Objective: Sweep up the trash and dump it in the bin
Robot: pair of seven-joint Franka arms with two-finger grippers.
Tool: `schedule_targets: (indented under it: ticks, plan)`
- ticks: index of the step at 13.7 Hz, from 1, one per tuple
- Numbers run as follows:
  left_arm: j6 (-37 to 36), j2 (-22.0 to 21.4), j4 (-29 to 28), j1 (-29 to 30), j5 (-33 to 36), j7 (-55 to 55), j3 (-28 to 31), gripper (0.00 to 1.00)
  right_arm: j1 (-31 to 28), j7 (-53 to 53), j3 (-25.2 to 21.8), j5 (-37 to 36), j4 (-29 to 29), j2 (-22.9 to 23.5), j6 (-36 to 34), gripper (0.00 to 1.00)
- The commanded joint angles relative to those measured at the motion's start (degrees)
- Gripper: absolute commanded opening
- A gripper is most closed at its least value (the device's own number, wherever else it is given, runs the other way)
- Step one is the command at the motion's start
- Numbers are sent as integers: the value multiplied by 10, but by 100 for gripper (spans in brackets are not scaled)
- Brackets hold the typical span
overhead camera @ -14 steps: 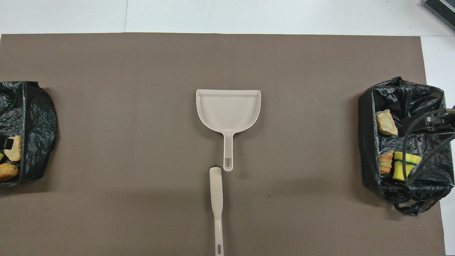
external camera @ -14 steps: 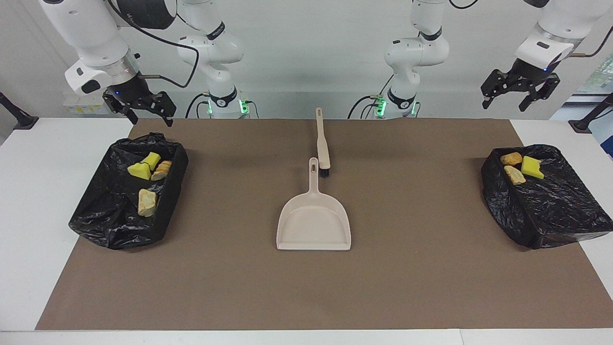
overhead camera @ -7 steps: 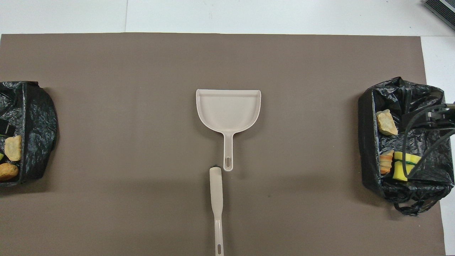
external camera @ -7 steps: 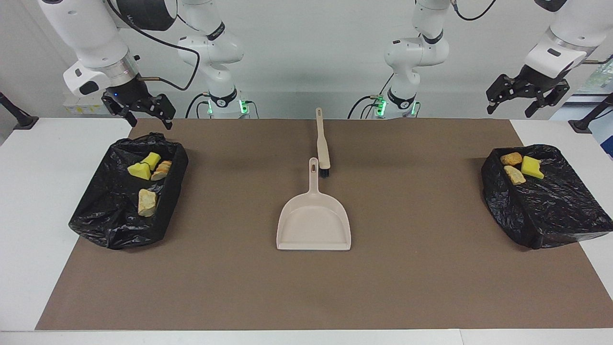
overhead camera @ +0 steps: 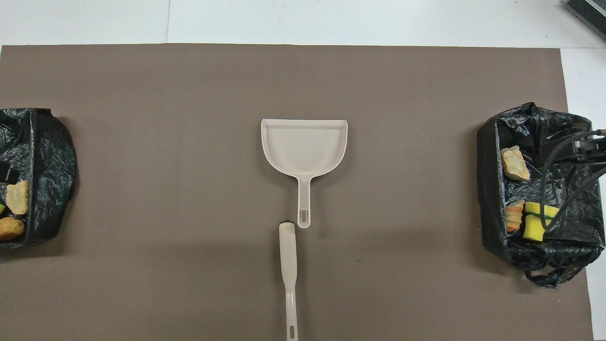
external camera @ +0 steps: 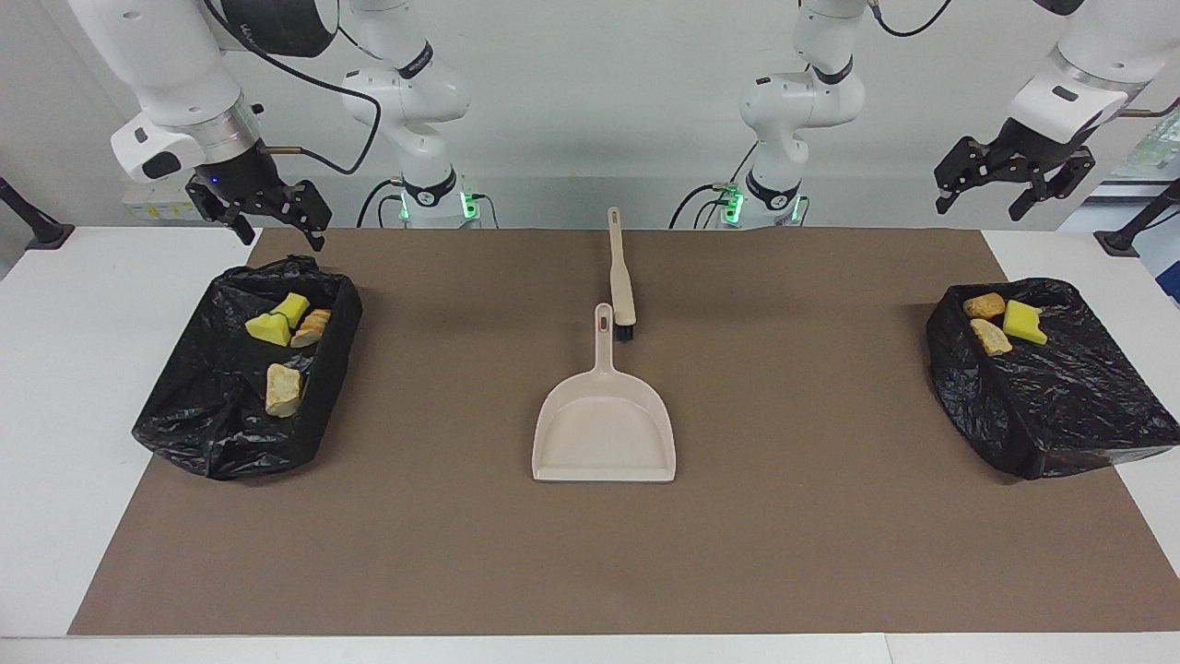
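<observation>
With all the trash (external camera: 281,330) binned, we hover both grippers open and empty.
Landmark dustpan (external camera: 604,432): scraps sit in bins at both counter ends, under our left gripper (external camera: 1005,180) and right gripper (external camera: 263,210).

- Facing view: high, across the surface (external camera: 590,553), looking at the robots along the frame's top.
- Overhead view: steeply down; both share the dustpan (external camera: 604,433) at centre.
</observation>
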Motion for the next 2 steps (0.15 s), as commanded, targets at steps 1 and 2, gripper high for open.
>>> schedule_targets:
  ticks: [1, 2]
  plan:
    - [-5, -8, -3, 4, -5, -2, -2, 100, 0, 0, 1, 6, 19, 13, -8, 100]
    - [-5, -7, -3, 4, -5, -3, -2, 100, -4, 0, 1, 3, 21, 13, -33, 100]
